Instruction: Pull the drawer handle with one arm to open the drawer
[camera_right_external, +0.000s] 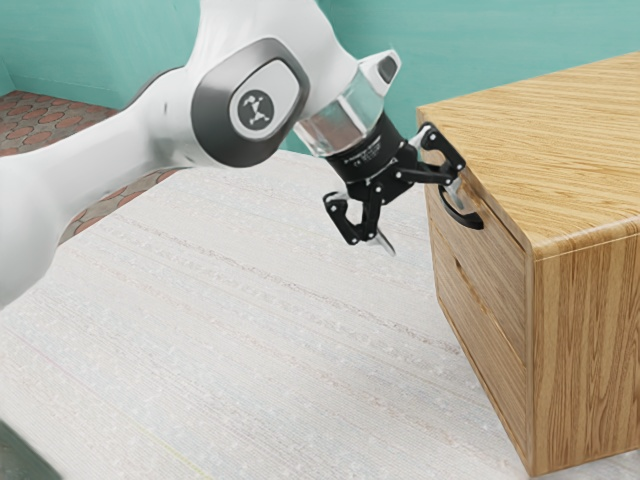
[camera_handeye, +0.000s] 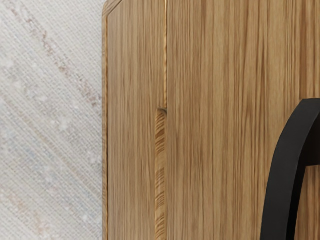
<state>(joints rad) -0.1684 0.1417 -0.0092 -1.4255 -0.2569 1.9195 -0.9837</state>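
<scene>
A light wooden cabinet (camera_right_external: 560, 170) stands at the exterior view's right, its drawer fronts facing the arm. The top drawer (camera_right_external: 480, 240) carries a black curved handle (camera_right_external: 463, 208). My gripper (camera_right_external: 420, 214) hovers just in front of that drawer, open, with its fingers spread wide. One finger (camera_right_external: 444, 158) reaches the handle's upper end, while the other (camera_right_external: 352, 222) hangs out in the air away from the front. Close in the wrist view are the handle (camera_handeye: 290, 170) and the top drawer front (camera_handeye: 225, 100), whose edge (camera_handeye: 160, 175) stands slightly proud of the panel beside it.
The cabinet rests on a pale woven floor (camera_right_external: 230, 330) that stretches toward the exterior view's left and front. A teal wall (camera_right_external: 480, 40) runs behind. A second drawer front (camera_right_external: 485, 340) lies below the top one.
</scene>
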